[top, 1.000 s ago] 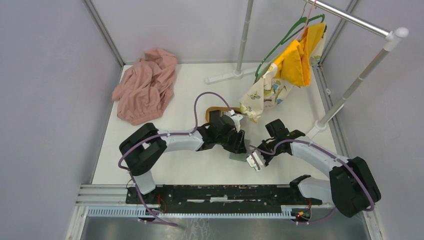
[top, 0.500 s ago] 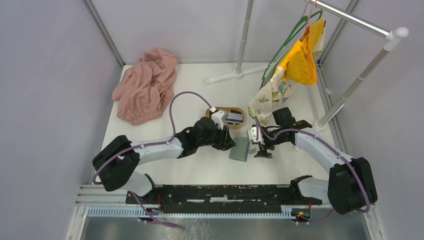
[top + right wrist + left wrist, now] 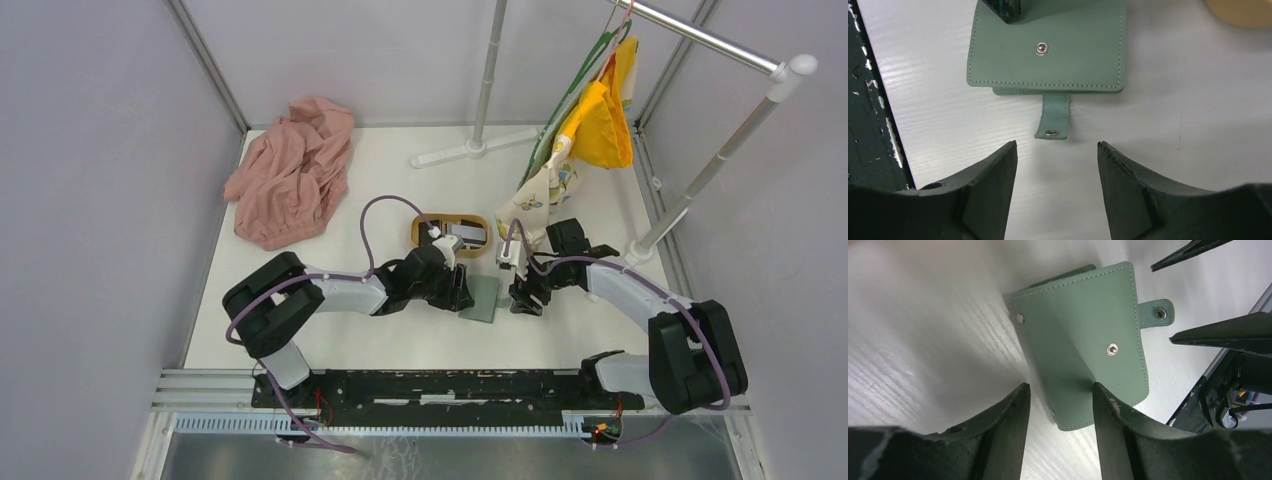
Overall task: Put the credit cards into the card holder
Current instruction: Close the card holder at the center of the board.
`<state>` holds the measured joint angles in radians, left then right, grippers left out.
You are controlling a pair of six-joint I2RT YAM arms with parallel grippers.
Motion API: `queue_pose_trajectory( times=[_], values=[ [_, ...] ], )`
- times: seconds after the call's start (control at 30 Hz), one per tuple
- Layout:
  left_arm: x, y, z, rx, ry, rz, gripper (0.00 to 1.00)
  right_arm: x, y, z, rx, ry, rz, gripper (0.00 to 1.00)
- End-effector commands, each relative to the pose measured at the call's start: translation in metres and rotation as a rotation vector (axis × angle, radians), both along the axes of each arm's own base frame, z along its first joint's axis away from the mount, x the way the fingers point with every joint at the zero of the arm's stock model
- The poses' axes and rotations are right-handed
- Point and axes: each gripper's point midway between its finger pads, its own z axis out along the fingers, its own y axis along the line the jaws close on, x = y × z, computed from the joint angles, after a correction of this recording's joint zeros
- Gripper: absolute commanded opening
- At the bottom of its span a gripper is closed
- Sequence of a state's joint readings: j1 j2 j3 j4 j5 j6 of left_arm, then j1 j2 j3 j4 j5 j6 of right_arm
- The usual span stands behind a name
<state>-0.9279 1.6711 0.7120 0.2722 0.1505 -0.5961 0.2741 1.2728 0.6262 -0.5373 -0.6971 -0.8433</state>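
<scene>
The card holder (image 3: 1083,355) lies folded shut on the white surface (image 3: 380,180), directly between the two pincers. Its closing tab (image 3: 1053,117) is unsnapped and points at the right pincer (image 3: 1055,150), whose fingers are spread with nothing between them. The left pincer (image 3: 1059,395), also spread and empty, has one finger over the holder's opposite edge; whether it presses down cannot be told. Within the last second the left arm has shifted only a little by the holder, and the right pincer has mainly turned, staying near the holder. The credit cards (image 3: 468,235) are in the tray, beyond the left pincer. Both arms now appear placed to open the holder; no card has gone in.
</scene>
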Motion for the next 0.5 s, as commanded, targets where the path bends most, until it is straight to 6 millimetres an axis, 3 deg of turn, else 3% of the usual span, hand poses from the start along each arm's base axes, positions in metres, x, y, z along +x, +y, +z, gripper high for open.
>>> queue_pose_trajectory(
  times=[0.0, 0.17, 0.37, 0.47],
  values=[
    [0.007, -0.012, 0.005, -0.029, -0.001, 0.052, 0.55, 0.004, -0.001, -0.007, -0.029, 0.038, -0.039, 0.64],
    [0.002, -0.013, -0.002, -0.017, 0.016, 0.065, 0.49, 0.007, 0.008, -0.012, -0.061, 0.021, -0.032, 0.57],
    [-0.006, -0.015, -0.013, -0.031, 0.063, 0.081, 0.41, 0.021, 0.017, -0.014, -0.100, 0.015, -0.037, 0.31],
    [-0.011, -0.019, -0.014, -0.060, 0.086, 0.084, 0.37, 0.037, 0.022, -0.010, -0.120, -0.025, -0.032, 0.23]
  ],
)
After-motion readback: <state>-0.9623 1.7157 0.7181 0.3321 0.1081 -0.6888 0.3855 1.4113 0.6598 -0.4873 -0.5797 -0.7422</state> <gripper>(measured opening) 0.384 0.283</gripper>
